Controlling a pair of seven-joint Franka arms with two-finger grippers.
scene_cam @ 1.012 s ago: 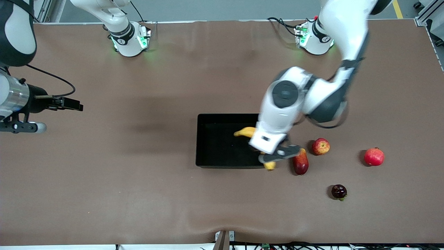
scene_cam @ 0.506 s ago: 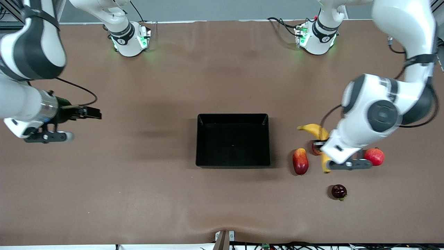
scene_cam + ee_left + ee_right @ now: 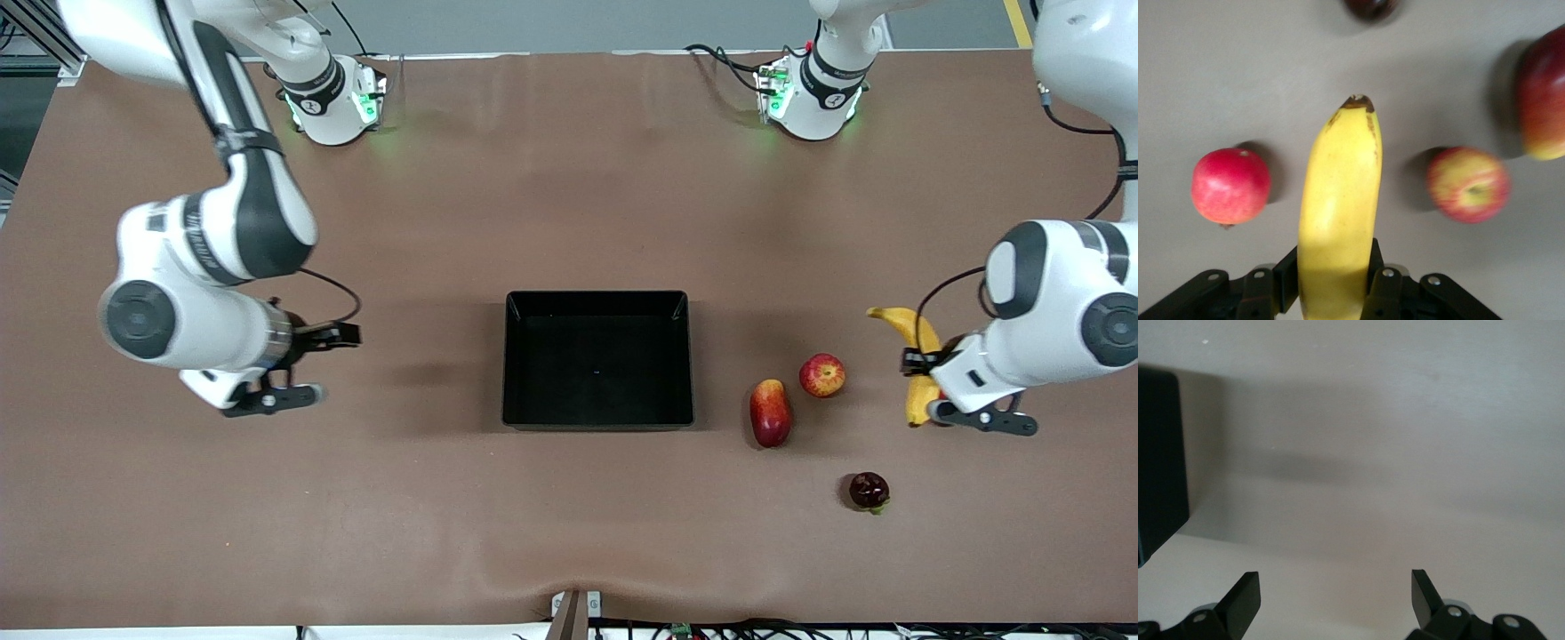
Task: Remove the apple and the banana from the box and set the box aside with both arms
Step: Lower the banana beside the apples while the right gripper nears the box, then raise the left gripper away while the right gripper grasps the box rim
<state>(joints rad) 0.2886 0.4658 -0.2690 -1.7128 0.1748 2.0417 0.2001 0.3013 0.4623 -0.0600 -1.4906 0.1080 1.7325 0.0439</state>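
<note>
Brown matting covers the whole table (image 3: pixel 569 178), with both arm bases bolted along the edge farthest from the front camera. At the middle of it sits the black tray (image 3: pixel 597 418), a shallow rectangular box with low walls and a glossy inside, nothing in it.

Over the bare mat toward the right arm's end of the table, well apart from the tray, hangs the right gripper (image 3: pixel 267 400); its fingers (image 3: pixel 1238 600) stand spread wide with nothing between them, and a corner of the tray shows at the edge of its wrist view.

Over the left arm's end of the table, the left gripper (image 3: pixel 929 391) is pinching the banana (image 3: pixel 916 356) across its lower half. Its long axis runs roughly from the bases toward the front camera, one tip pointing up-table and curling toward the tray, while in the wrist view the dark-tipped end (image 3: pixel 1358 103) points away from the fingers (image 3: pixel 1381 290).

Between tray and banana lie the oblong red-yellow mango (image 3: pixel 770 412) and, just beside it, the small streaked apple (image 3: pixel 821 374). A plain red round fruit (image 3: pixel 1230 185) shows left of the banana in the left wrist view. A dark purple fruit (image 3: pixel 869 491) lies nearer the camera.
</note>
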